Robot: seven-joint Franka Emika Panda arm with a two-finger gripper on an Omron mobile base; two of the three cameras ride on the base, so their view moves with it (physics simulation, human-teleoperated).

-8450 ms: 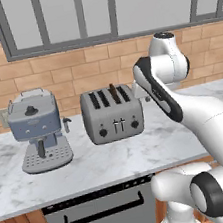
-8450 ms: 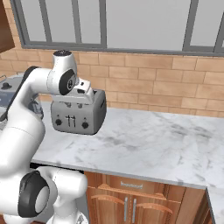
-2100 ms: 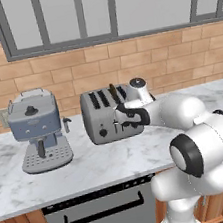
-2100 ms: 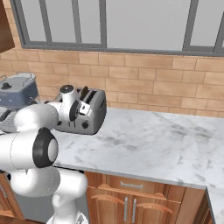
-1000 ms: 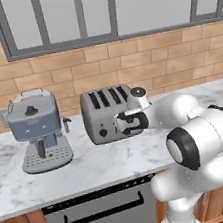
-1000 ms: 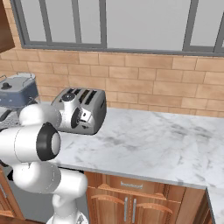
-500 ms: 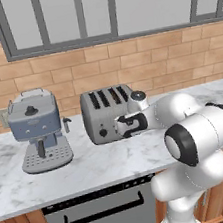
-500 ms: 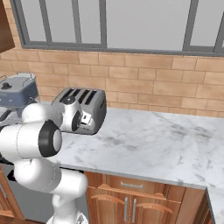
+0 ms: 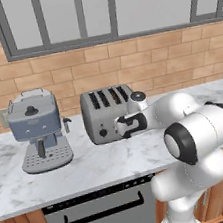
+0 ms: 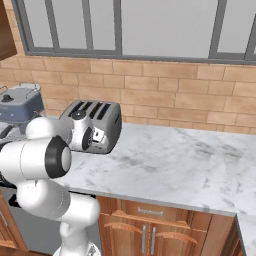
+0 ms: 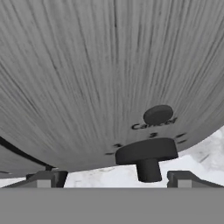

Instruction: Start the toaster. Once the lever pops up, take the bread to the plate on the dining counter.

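Grey brushed-metal toaster (image 9: pixel 104 115) sits on the marble table (image 9: pixel 91 167) against the brick wall (image 9: pixel 127 65), four slots on top, front face toward the robot. Blue-grey coffee machine (image 9: pixel 38 129) stands left of the toaster, apart from it, also on the table. Dishwasher front (image 9: pixel 104 218) with a black handle is under the table edge, below and slightly left of the toaster.

White arm reaches across to the toaster's front right corner; the tool (image 9: pixel 128 126) is low at the toaster's front, right side, pressed close to the face. In the right base view the toaster (image 10: pixel 100 125) is partly hidden by the arm's wrist, and the tool (image 10: pixel 92 140) is at its lower front. Wooden cabinet doors (image 10: pixel 150 235) are below the table (image 10: pixel 190 165), right of the toaster.

Hand view: toaster front (image 11: pixel 96 74) very close, brushed grey. A small round black knob (image 11: pixel 146 155) sticks out near the toaster's lower edge, a dark round button (image 11: pixel 158 114) just above it with tiny lettering. Tool (image 11: pixel 114 179) fingers stand wide apart, one fingertip (image 11: pixel 46 179) on each side of the knob, the knob's stem between them; cannot tell if either finger touches it. Nothing is held. A strip of marble table (image 11: pixel 205 153) shows beneath the toaster.

Bread is faintly visible, sunk in one of the toaster's slots.
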